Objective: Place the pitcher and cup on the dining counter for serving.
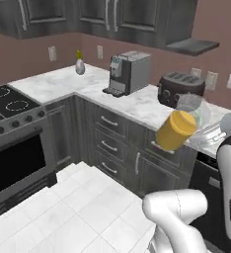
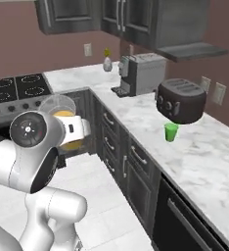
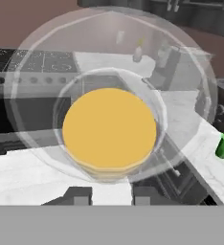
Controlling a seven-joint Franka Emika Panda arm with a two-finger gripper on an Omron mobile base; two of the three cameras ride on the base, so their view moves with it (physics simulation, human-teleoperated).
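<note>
I am carrying the pitcher (image 3: pixel 109 129) right now. My tool (image 3: pixel 106 195) is pinching it, and it hangs in the air, tipped on its side, out over the floor and off the worktop (image 2: pixel 150 117). The cup (image 2: pixel 171 132) waits on that worktop, just in front of the toaster. Farther back than the toaster stands the coffee machine (image 1: pixel 127 73). Next I think I must drive to the dining counter and set the pitcher upright there.

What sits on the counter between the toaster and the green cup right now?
Nothing: in the right base view the cup stands just in front of the toaster, with only a short stretch of bare marble counter between them.
</note>
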